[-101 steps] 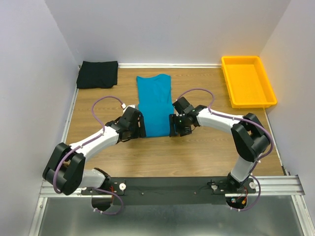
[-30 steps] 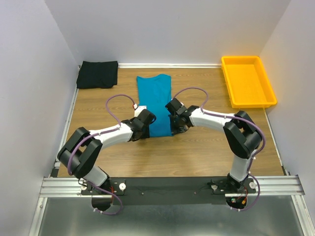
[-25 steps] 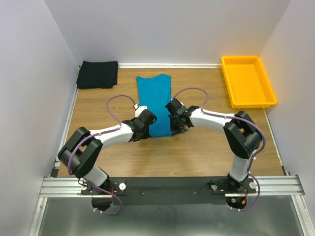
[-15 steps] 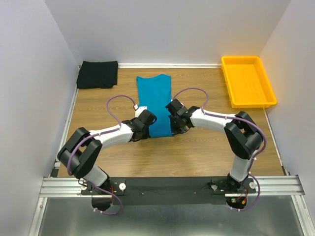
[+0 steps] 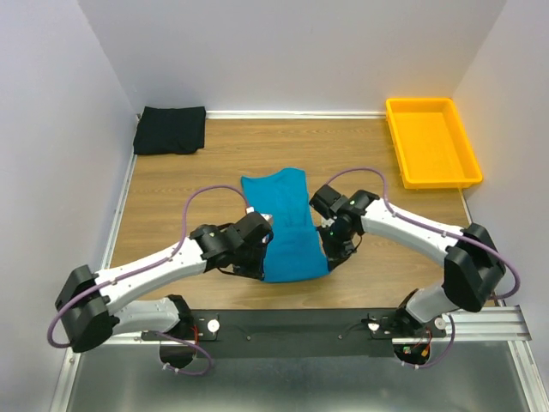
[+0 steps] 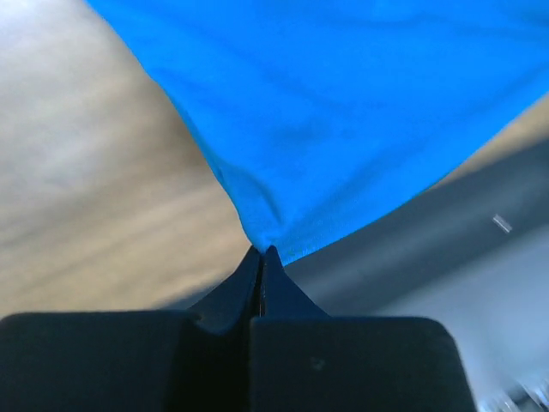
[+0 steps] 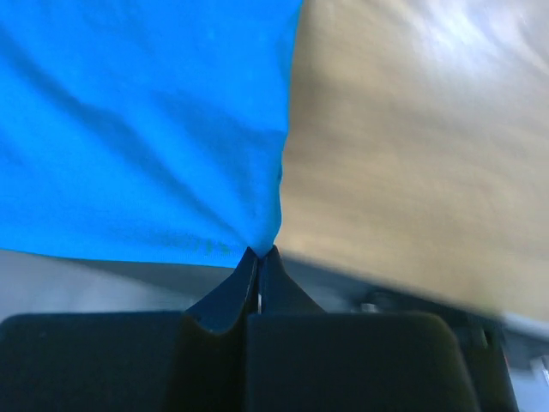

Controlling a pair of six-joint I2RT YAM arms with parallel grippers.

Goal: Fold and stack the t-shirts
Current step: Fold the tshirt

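wrist views alone show left fingers (image 6: 236,290), right fingers (image 7: 230,287) pinching teal shirt (image 6: 343,112).

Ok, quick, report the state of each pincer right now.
Left pincer: closed, pinching a hem corner of the teal t-shirt.
Right pincer: closed, pinching the teal t-shirt's other hem corner.

My top camera looks down from behind; both wrist cameras face, close-up, the same bright teal-blue cloth t-shirt (image 5: 287,232) it shows.
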